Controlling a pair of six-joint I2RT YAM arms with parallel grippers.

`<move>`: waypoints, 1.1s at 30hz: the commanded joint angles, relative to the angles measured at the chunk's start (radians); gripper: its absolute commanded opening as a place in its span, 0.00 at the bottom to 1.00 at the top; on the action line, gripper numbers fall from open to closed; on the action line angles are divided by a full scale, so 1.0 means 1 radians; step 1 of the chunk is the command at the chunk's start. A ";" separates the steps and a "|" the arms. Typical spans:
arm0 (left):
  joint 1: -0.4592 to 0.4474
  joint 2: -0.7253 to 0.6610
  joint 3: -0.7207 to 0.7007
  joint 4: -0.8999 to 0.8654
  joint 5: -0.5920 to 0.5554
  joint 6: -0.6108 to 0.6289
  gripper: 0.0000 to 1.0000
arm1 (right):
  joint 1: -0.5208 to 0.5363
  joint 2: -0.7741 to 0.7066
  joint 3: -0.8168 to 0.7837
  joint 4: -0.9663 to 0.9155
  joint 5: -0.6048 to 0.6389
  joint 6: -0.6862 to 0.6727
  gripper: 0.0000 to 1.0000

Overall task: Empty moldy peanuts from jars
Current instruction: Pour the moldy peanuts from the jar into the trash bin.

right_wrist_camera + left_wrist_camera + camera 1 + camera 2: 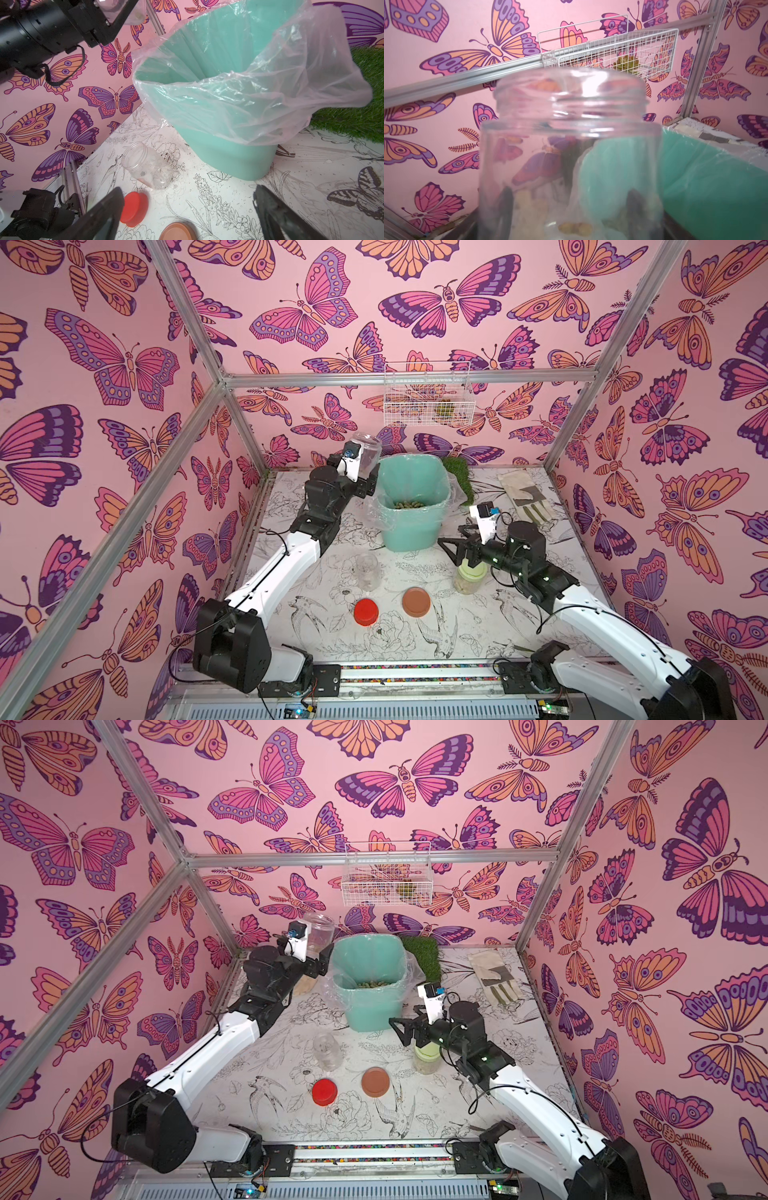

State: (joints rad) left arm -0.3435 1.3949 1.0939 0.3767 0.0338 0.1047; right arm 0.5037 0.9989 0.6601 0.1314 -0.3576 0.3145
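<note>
My left gripper (pixel 365 477) (pixel 571 205) is shut on a clear lidless jar (pixel 367 452) (pixel 319 932) (pixel 571 145). It holds the jar raised just left of the teal bin (pixel 411 531) (pixel 228 162), mouth upward. A couple of moldy peanuts (pixel 575 228) lie at that jar's bottom, and several more (pixel 409 504) (pixel 370 983) lie in the bin. An empty jar (pixel 367 572) (pixel 146 165) stands on the table. My right gripper (pixel 449 551) (pixel 189 193) is open and empty, hovering over a jar with a pale green lid (pixel 470 577) (pixel 427 1057).
A red lid (pixel 366 612) (pixel 135 207) and a brown lid (pixel 416 602) (pixel 177 231) lie on the table in front. A grass patch (pixel 459 477) and a glove (pixel 525 497) lie behind and to the right of the bin. A wire basket (pixel 428 396) hangs on the back wall.
</note>
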 commanded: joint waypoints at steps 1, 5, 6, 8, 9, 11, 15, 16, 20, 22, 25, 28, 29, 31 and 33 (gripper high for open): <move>0.015 -0.058 -0.038 0.223 -0.008 -0.164 0.00 | -0.008 -0.002 0.032 -0.003 -0.019 0.008 0.99; 0.024 -0.078 -0.081 0.232 -0.018 -0.188 0.00 | -0.008 -0.004 0.027 -0.004 -0.024 0.011 0.99; 0.026 -0.084 -0.092 0.234 -0.021 -0.194 0.00 | -0.008 -0.005 0.027 -0.004 -0.024 0.010 0.99; 0.029 -0.096 -0.109 0.236 -0.023 -0.203 0.00 | -0.008 -0.006 0.027 -0.005 -0.025 0.009 0.99; 0.030 -0.101 -0.117 0.235 -0.022 -0.205 0.00 | -0.008 -0.006 0.027 -0.004 -0.024 0.009 0.99; 0.032 -0.109 -0.126 0.234 -0.021 -0.208 0.00 | -0.007 -0.005 0.029 -0.005 -0.024 0.009 0.99; 0.035 -0.112 -0.129 0.219 -0.008 -0.201 0.00 | -0.008 -0.001 0.030 -0.004 -0.030 0.009 0.99; 0.035 -0.112 -0.129 0.216 -0.006 -0.197 0.00 | -0.008 0.000 0.030 -0.003 -0.031 0.011 0.99; 0.037 -0.112 -0.120 0.193 0.000 -0.172 0.00 | -0.008 -0.002 0.028 -0.002 -0.033 0.011 0.99; 0.037 -0.147 -0.111 0.168 0.012 -0.149 0.00 | -0.008 -0.002 0.025 -0.001 -0.035 0.009 0.99; 0.037 -0.155 -0.076 0.097 0.044 -0.076 0.00 | -0.008 -0.006 0.022 -0.001 -0.035 0.007 0.99; 0.037 -0.153 0.007 -0.054 0.106 0.039 0.00 | -0.008 -0.016 0.014 -0.003 -0.028 0.005 0.99; 0.037 -0.147 0.049 -0.122 0.140 0.092 0.00 | -0.008 -0.021 0.008 -0.005 -0.021 0.007 0.99; 0.036 -0.133 0.137 -0.266 0.215 0.213 0.00 | -0.008 -0.031 -0.004 0.001 -0.008 0.009 0.99; 0.032 -0.071 0.264 -0.472 0.269 0.385 0.00 | -0.008 -0.041 -0.016 0.007 -0.002 0.009 0.99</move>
State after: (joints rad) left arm -0.3141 1.2903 1.2064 0.1249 0.1749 0.2272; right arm 0.5037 0.9852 0.6594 0.1314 -0.3752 0.3145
